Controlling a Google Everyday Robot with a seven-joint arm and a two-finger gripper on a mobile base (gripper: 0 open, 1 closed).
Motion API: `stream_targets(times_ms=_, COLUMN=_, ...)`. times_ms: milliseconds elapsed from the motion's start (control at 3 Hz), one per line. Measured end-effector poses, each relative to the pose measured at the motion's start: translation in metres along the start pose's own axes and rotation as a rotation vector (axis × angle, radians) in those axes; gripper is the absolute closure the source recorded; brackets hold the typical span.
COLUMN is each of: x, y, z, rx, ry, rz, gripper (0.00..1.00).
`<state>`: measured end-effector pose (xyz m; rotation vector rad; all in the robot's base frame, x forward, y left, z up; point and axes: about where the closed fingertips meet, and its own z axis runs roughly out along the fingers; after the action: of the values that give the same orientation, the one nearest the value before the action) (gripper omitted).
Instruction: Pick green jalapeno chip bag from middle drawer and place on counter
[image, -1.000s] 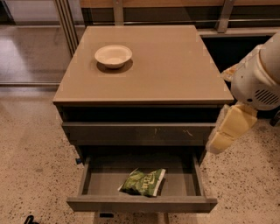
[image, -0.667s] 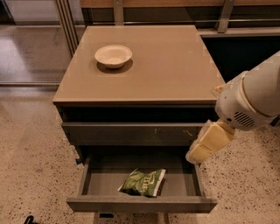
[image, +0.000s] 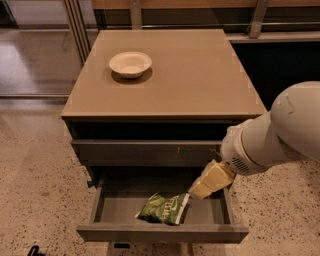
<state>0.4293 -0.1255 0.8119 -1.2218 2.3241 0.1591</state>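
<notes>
The green jalapeno chip bag (image: 164, 208) lies flat on the grey floor of the open middle drawer (image: 115, 210), a little right of its middle. My gripper (image: 199, 191) hangs from the white arm coming in from the right. It is low over the drawer's right part, just above and to the right of the bag, apart from it. The tan counter (image: 200, 75) tops the cabinet.
A cream bowl (image: 130, 63) stands on the counter's left back part. The drawer front with pale scuffs (image: 145, 152) above the open drawer is closed. Speckled floor (image: 35, 190) lies to the left and right. A dark wall panel (image: 285, 70) stands behind at right.
The arm has swung left and down, bringing my gripper from beside the cabinet's right edge to over the open drawer near the bag. The bag has not moved.
</notes>
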Motion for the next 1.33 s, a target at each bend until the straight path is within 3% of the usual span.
stream_targets(times_ms=333, x=0.015, y=0.006, z=0.038, rx=-0.034, ry=0.024, rz=0.015, gripper=0.0)
stream_targets(times_ms=667, x=0.015, y=0.006, z=0.038, rx=-0.034, ry=0.024, rz=0.016, gripper=0.0)
stream_targets(times_ms=1000, x=0.029, y=0.013, z=0.061, rx=-0.047, ry=0.037, rz=0.114, gripper=0.0)
stream_targets(times_ms=1333, x=0.048, y=0.025, z=0.108, rx=-0.076, ry=0.07, rz=0.243, gripper=0.0)
